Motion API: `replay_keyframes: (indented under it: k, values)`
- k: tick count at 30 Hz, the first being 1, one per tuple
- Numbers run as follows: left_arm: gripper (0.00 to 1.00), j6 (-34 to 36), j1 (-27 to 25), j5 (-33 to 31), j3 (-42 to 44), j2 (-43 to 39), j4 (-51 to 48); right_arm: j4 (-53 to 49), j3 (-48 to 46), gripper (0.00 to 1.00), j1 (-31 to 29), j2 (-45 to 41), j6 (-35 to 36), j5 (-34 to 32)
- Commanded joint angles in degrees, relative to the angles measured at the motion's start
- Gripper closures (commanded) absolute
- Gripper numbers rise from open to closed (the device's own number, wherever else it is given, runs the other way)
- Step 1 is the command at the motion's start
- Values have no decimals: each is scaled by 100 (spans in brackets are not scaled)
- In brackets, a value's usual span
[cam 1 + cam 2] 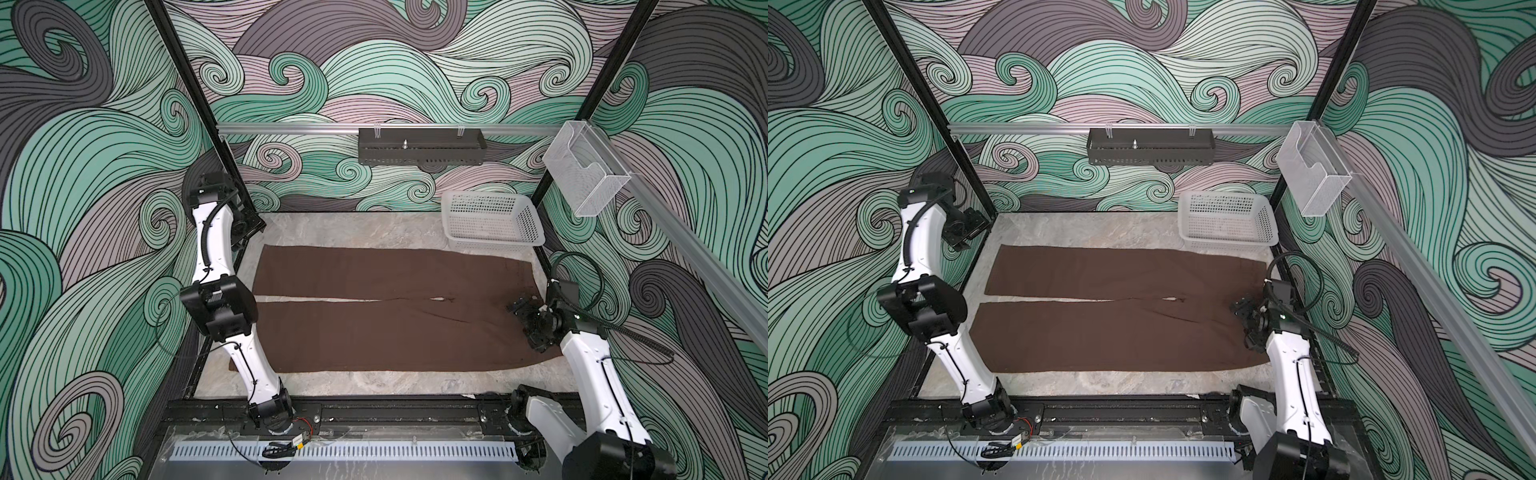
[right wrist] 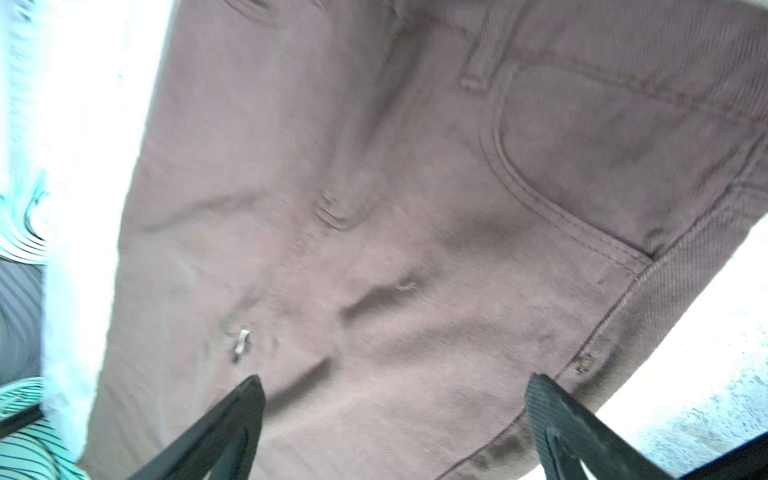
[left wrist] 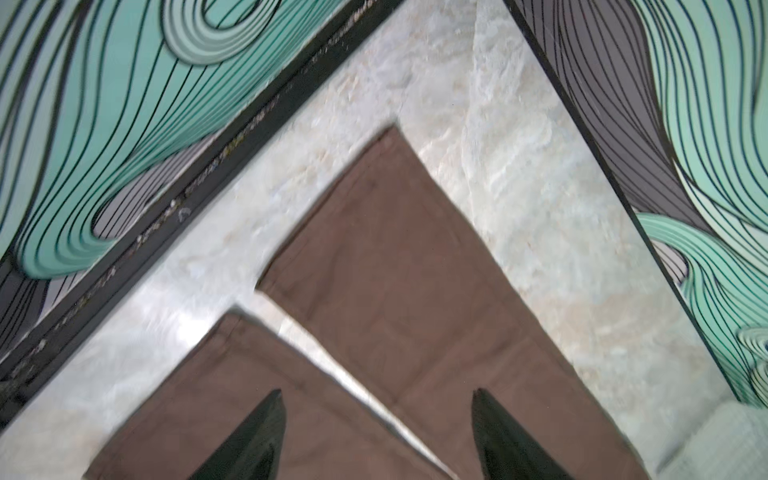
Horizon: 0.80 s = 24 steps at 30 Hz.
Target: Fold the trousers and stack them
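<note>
The right hand (image 2: 395,378) hangs wide and empty over the waist end of the dark brown trousers (image 1: 395,307), while the left hand (image 3: 377,395), also spread and holding nothing, hovers near the leg hems. The trousers lie flat on the worktop (image 1: 353,228), waist near the white mesh basket (image 1: 528,220); the cloth looks soft and limp, probably best pinched at hem and waistband corners

Pale marbled tabletop (image 1: 374,380), brown trousers (image 1: 374,328) spread flat, white mesh basket (image 1: 524,222) in far right corner.
</note>
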State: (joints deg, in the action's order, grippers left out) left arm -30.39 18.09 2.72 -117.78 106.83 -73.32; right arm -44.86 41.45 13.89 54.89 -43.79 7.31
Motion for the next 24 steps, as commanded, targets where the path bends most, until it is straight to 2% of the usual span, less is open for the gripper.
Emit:
replay_keyframes:
  k: [1,5,8,10,12,17,20,24]
  values:
    - [27,-2,56,373,1440,-933,350,-4,183,4,123,293,-182,-159]
    - [26,-8,183,595,3126,-1917,696,333,215,6,612,547,-209,115]
    - [26,-91,344,737,4045,-2347,886,476,160,7,1112,710,-153,369]
    - [26,-167,478,949,4575,-2460,974,577,86,8,1404,811,-106,443]
    - [27,-235,735,1418,4987,-2390,925,693,-22,9,1709,936,-68,551]
    - [33,-389,1172,2200,6160,-2271,1462,1095,-363,14,1944,1257,-216,740]
    - [35,-333,1390,2049,6425,-2271,1514,1369,-584,19,1950,1405,-294,806]
    - [38,-307,1603,1734,6585,-2307,1607,1710,-862,33,1960,1526,-382,869]
